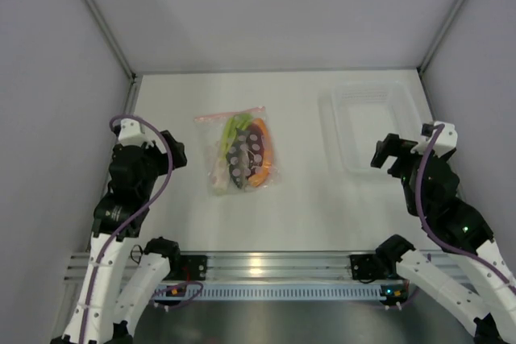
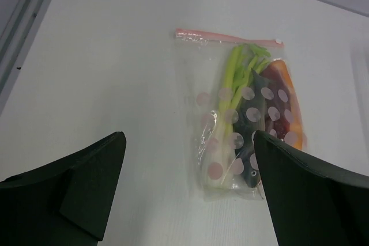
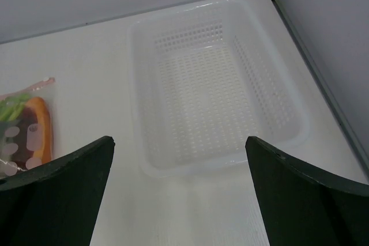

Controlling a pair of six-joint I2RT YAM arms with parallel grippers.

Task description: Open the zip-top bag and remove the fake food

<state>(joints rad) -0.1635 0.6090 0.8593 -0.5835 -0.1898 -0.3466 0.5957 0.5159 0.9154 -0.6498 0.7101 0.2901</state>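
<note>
We find the zip-top bag [image 1: 239, 151] flat on the table [image 1: 322, 207], fake food [image 2: 248, 113] inside, its long axis running away from us and the zip strip [image 2: 225, 37] farthest, seemingly sealed. Our left gripper [image 1: 171, 153], wide open and empty, sits nearer, with the bag to its right. The right gripper [image 1: 389, 153], equally open, faces the tray [image 3: 134, 84].

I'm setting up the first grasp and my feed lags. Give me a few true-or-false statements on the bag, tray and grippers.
1. The fake food lies inside the zip-top bag. True.
2. The left gripper is clamped on the bag. False: it is open and apart from the bag.
3. The zip strip runs along the bag's far edge, away from the arm bases. True.
4. A toy fish lies in the clear tray. False: it holds no food.
5. The right gripper is open. True.
</note>
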